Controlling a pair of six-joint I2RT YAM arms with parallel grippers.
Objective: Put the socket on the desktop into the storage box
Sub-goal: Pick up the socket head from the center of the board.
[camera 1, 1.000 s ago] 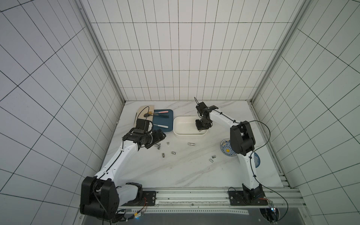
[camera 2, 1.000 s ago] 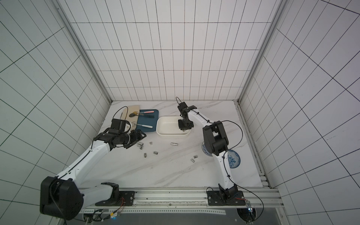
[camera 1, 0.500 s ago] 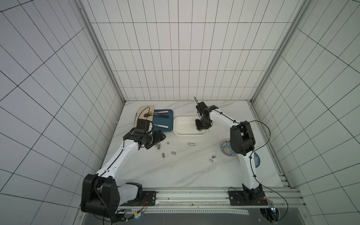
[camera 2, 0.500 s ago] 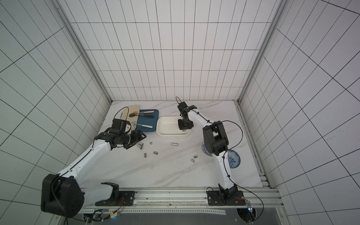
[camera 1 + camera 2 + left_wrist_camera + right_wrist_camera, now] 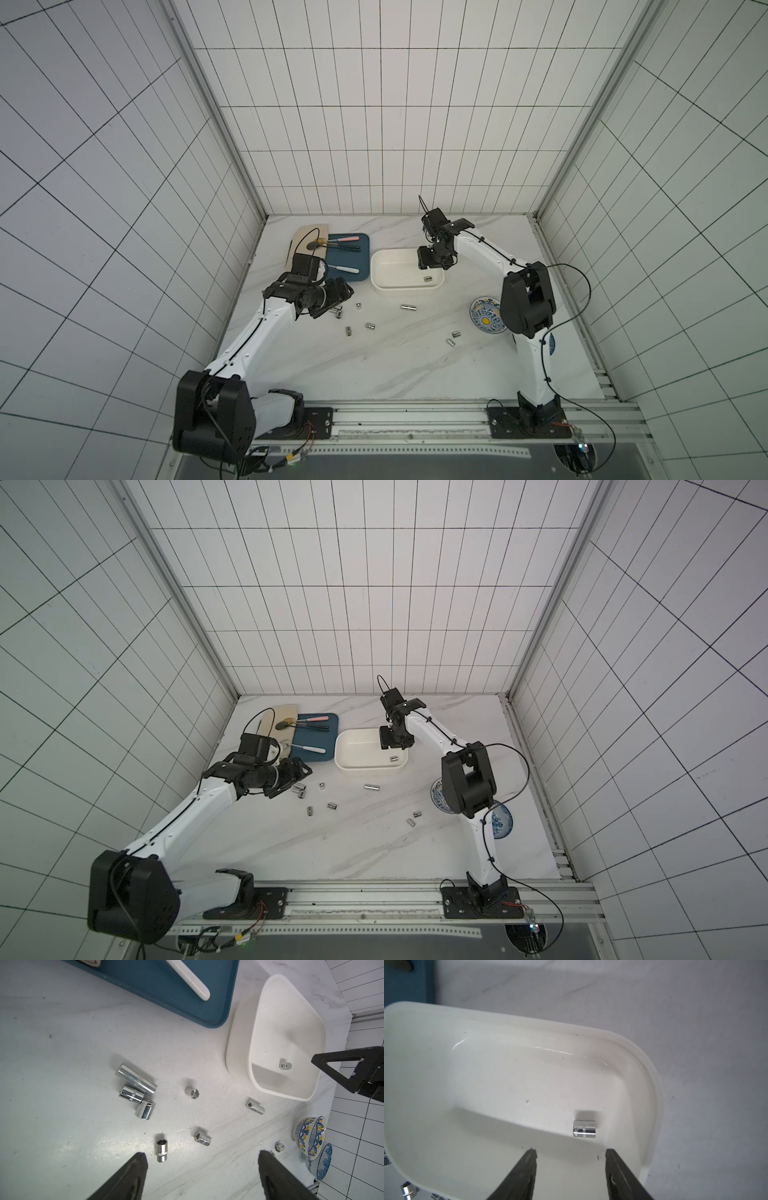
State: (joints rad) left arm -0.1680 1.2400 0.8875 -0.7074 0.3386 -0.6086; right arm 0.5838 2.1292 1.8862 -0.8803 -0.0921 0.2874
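1. Over to the right gripper (image 5: 571,1151): fingers (image 5: 519,1178) apart, nothing between them. Hangs above one end of the storage box (image 5: 652,1088).
2. Down on the box floor: 1 chrome socket (image 5: 584,1128), lying on its side. Sits close to the short end wall, clear of both fingers.
3. Same socket (image 5: 428,279) in a top view, toward the box's end on the robot's right, just below the right gripper (image 5: 432,259).
4. Across to the left gripper (image 5: 202,1154): fingers (image 5: 128,1180) spread wide, gripping nothing. Hovers above the tabletop (image 5: 62,1053), well apart from the storage box (image 5: 239,1049).
5. Out on the bare tabletop, a scatter of loose sockets. First, a bunch of 3 (image 5: 131,1094), lying packed together, the longest on the outside.
6. Then 1 lone socket (image 5: 192,1093) with its open end showing, and 1 slim socket (image 5: 255,1107) just beside the box's wall.
7. Nearer the left fingers, 1 short socket (image 5: 161,1151) right by a fingertip in the wrist view, and another stubby one (image 5: 203,1138) close by.
8. Beyond the bunch, the dark-blue tray (image 5: 166,991) with a white-handled tool (image 5: 187,978) on it.
9. Off on the robot's right, 2 blue-patterned bowls (image 5: 309,1136) at the tabletop's edge.
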